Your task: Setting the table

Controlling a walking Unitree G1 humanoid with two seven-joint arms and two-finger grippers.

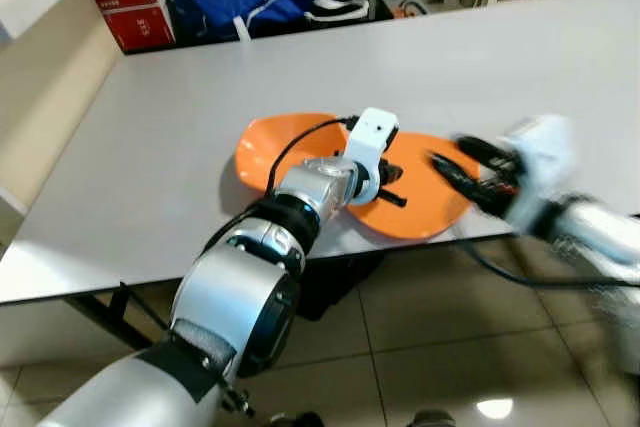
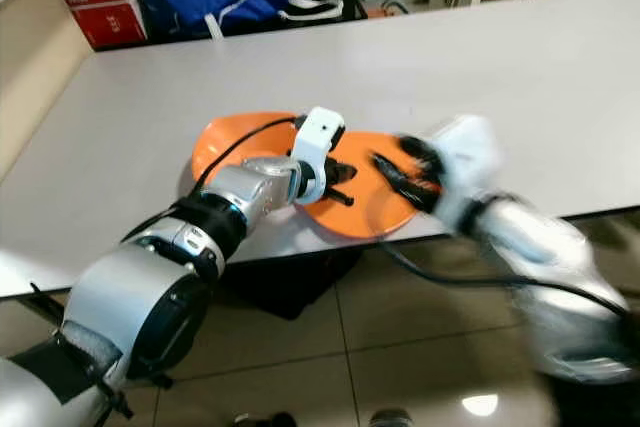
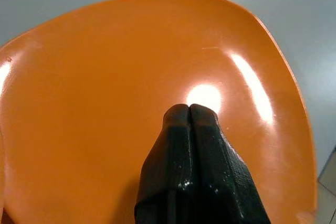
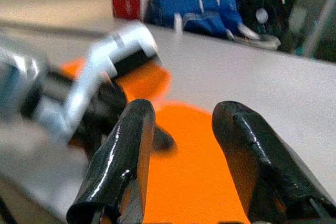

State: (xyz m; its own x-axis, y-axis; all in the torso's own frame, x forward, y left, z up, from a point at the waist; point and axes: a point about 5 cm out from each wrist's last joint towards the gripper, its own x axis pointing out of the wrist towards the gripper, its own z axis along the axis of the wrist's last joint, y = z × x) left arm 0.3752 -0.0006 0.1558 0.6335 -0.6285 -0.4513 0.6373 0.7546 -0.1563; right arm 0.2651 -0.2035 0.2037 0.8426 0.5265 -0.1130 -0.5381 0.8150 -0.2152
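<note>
1. Dishes: an orange bowl and an orange plate lie overlapping at the near edge of the grey table (image 1: 180, 127), one (image 1: 270, 147) partly under the other.
2. Left gripper (image 3: 189, 109) hangs over the plate, fingers pressed together, empty.
3. Right gripper (image 4: 181, 121), blurred, sits at that plate's right rim, fingers (image 4: 123, 156) parted, holding nothing.
</note>
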